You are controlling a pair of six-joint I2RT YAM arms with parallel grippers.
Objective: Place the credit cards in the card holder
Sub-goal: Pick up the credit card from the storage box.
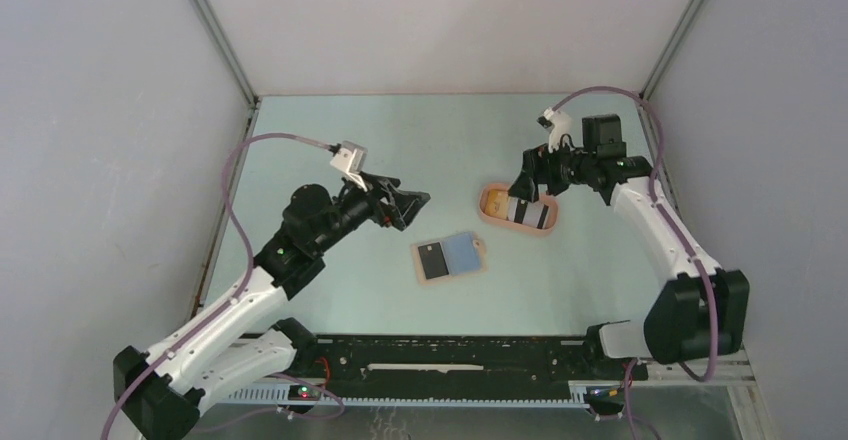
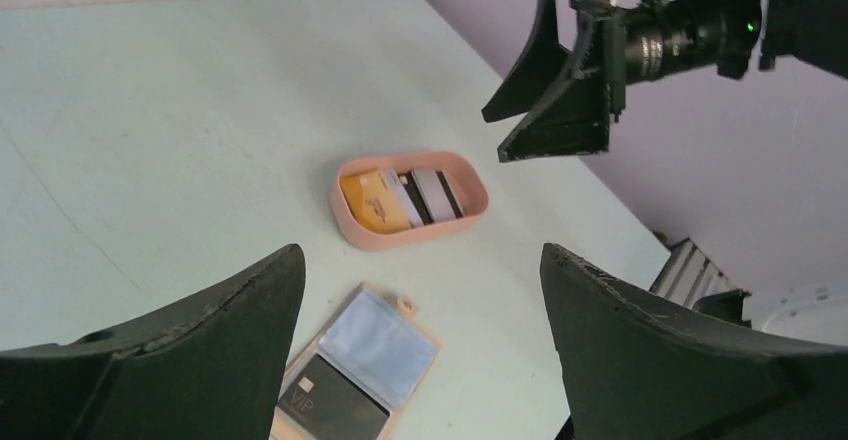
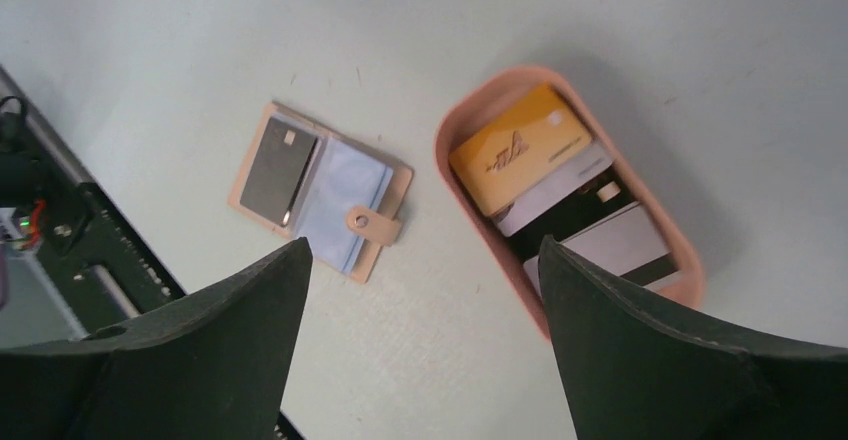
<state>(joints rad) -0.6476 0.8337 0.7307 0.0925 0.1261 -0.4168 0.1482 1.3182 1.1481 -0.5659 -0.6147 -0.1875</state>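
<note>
The tan card holder (image 1: 448, 257) lies open on the table, with a black VIP card (image 2: 330, 400) in one sleeve and a light blue sleeve (image 3: 340, 195) beside it. Several credit cards lie in the peach-pink oval tray (image 1: 490, 215): a yellow one (image 3: 520, 145), a white one with a dark stripe (image 3: 610, 245) and others. My left gripper (image 1: 408, 205) is open and empty, above and left of the holder. My right gripper (image 1: 530, 188) is open and empty, above the tray's far side. The holder also shows in the left wrist view (image 2: 350, 370) and in the right wrist view (image 3: 320, 190).
The tray (image 2: 400, 237) stands just right of and behind the holder. Grey walls enclose the table on the left, back and right. A black rail (image 1: 450, 355) runs along the near edge between the arm bases.
</note>
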